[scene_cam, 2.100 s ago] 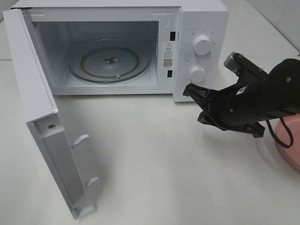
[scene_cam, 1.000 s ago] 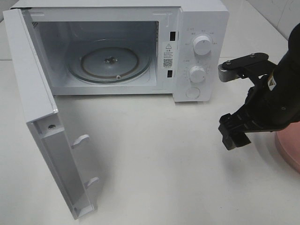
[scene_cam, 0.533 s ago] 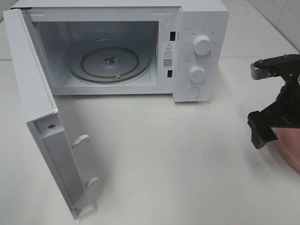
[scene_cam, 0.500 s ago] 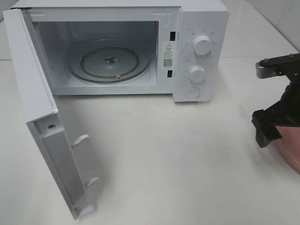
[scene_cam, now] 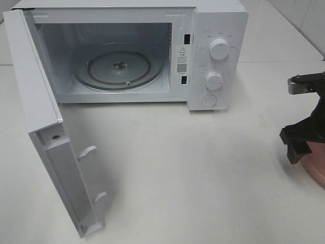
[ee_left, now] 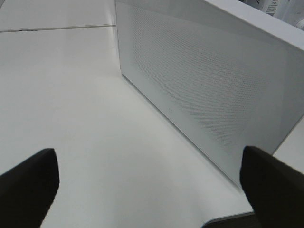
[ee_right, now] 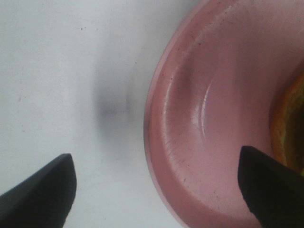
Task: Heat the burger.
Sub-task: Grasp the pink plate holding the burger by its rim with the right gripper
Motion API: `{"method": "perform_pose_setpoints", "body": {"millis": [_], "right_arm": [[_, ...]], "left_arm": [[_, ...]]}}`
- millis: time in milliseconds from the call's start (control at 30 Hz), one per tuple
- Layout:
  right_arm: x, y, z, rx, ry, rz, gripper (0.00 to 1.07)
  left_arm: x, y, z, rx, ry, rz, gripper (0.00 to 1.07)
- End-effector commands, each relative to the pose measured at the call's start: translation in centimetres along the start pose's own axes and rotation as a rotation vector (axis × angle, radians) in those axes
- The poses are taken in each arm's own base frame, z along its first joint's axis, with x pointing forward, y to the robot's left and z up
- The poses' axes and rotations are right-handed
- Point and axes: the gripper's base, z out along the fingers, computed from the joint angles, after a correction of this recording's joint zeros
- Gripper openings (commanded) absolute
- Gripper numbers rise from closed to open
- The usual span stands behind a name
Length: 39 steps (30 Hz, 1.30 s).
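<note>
Right gripper (ee_right: 156, 190) jaws wide apart, pink plate (ee_right: 190, 118) rim directly below, burger (ee_right: 289, 123) edge by one finger. Left gripper (ee_left: 149, 190) spread too, facing microwave door (ee_left: 209, 80).

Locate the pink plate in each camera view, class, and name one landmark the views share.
Exterior high: pink plate, a sliver at the right edge, partly behind the right claw.
Left wrist: not in it.
Right wrist: the plate fills much of the picture, close up.
Shared landmark: the white table, seen in all three.

Warning triangle (scene_cam: 182, 50), QR code (scene_cam: 181, 67) on microwave (scene_cam: 222, 23) label (scene_cam: 182, 59), wording unreadable
</note>
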Motion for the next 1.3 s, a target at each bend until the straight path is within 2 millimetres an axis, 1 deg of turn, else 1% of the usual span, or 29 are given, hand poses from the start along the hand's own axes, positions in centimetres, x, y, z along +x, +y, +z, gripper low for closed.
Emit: {"method": "perform_pose_setpoints", "body": {"millis": [33, 67, 133, 167, 233, 267, 500, 633, 767, 1067, 1133, 1267, 1300], "right_arm": [[-0.4, -0.2, 0.5, -0.005, -0.012, 0.002, 0.87], [-0.6, -0.1, 1.0, -0.008, -0.013, 0.001, 0.87], [-0.6, -0.1, 1.2, -0.010, -0.014, 0.001, 0.87], [-0.8, 0.0, 1.7, -0.012, -0.011, 0.000, 0.87], [-0.8, 0.1, 1.8, -0.012, -0.008, -0.002, 0.87], [-0.8, 0.1, 2.3, -0.013, 0.003, -0.004, 0.86], [-0.8, 0.3, 3.7, -0.015, 0.040, -0.010, 0.85], [-0.8, 0.4, 3.9, -0.016, 0.045, -0.011, 0.84], [-0.9, 0.4, 3.9, -0.015, 0.038, -0.014, 0.80], [-1.0, 0.3, 3.9, -0.012, 0.023, -0.022, 0.77], [-1.0, 0.4, 4.1, -0.012, 0.029, -0.022, 0.77], [-0.8, 0.5, 5.2, -0.012, 0.073, -0.028, 0.76], [-0.8, 0.5, 5.2, -0.012, 0.073, -0.028, 0.76]], "left_arm": [[0.1, 0.0, -0.1, 0.004, -0.021, -0.005, 0.96], [0.1, 0.0, -0.1, 0.004, -0.021, -0.005, 0.96], [0.1, 0.0, -0.1, 0.004, -0.021, -0.005, 0.96], [0.1, 0.0, -0.1, 0.004, -0.021, -0.005, 0.96], [0.1, 0.0, -0.1, 0.004, -0.021, -0.005, 0.96], [0.1, 0.0, -0.1, 0.004, -0.021, -0.005, 0.96], [0.1, 0.0, -0.1, 0.004, -0.021, -0.005, 0.96], [0.1, 0.0, -0.1, 0.004, -0.021, -0.005, 0.96], [0.1, 0.0, -0.1, 0.004, -0.021, -0.005, 0.96], [0.1, 0.0, -0.1, 0.004, -0.021, -0.005, 0.96], [0.1, 0.0, -0.1, 0.004, -0.021, -0.005, 0.96], [0.1, 0.0, -0.1, 0.004, -0.021, -0.005, 0.96], [0.1, 0.0, -0.1, 0.004, -0.021, -0.005, 0.96]]}}
